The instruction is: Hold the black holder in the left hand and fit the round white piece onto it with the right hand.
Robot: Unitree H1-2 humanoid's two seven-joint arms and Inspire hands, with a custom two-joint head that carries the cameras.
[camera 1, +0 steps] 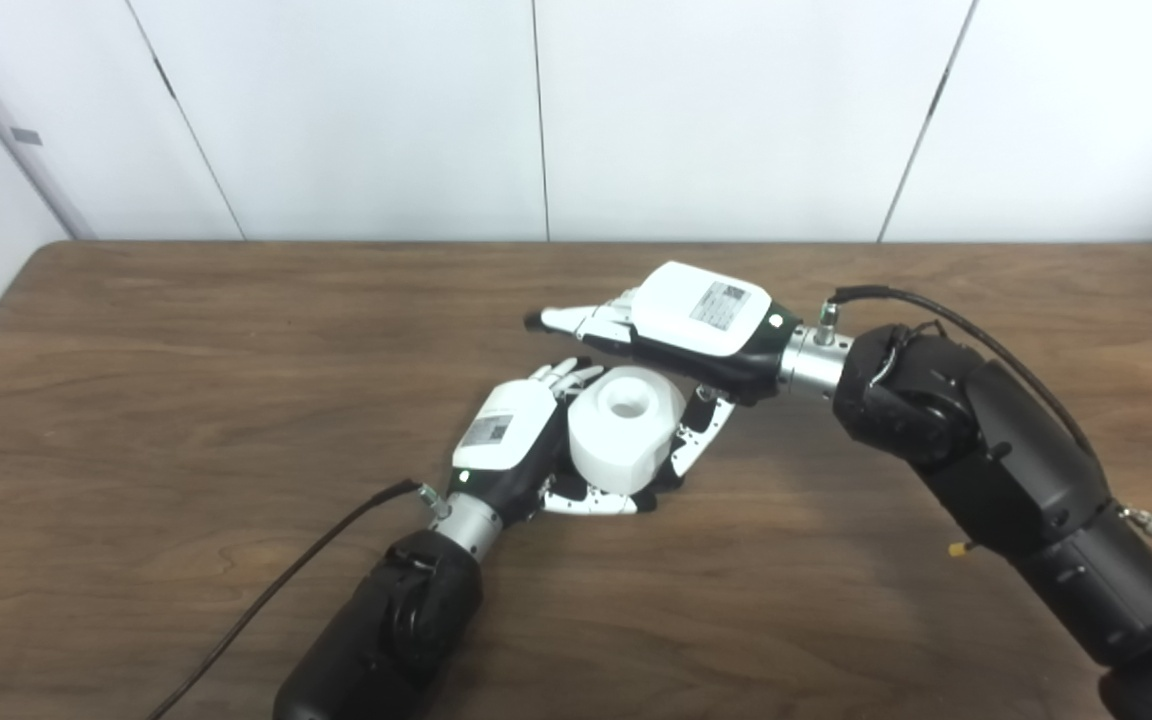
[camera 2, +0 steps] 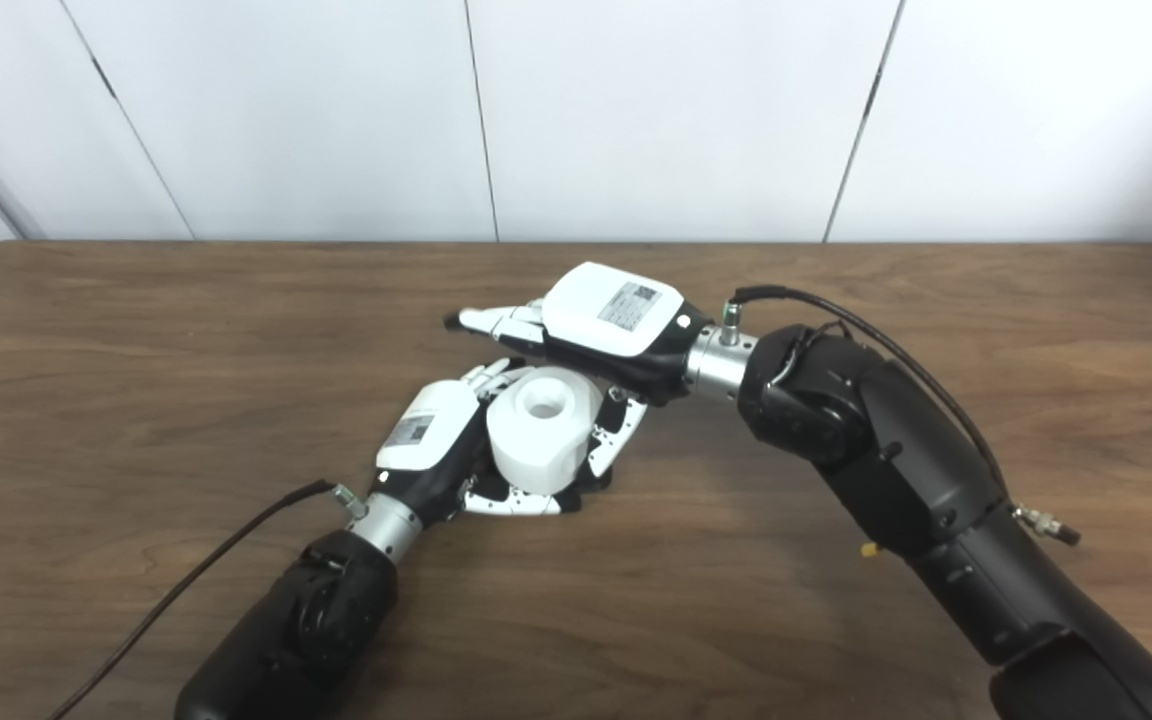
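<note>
Brown wooden table (camera 1: 186, 420), round white piece (camera 1: 626, 430), thick, centre hole

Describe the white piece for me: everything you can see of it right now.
The white piece is a short, thick cylinder, matte like plastic, with a round hole in its top face. It sits tilted, the top leaning toward the far right. The left hand cradles it just above the table, fingers curling under and around its sides. The right hand hangs over its upper right edge; whether it touches cannot be told. No black holder shows; whatever lies beneath the piece is hidden.
</note>
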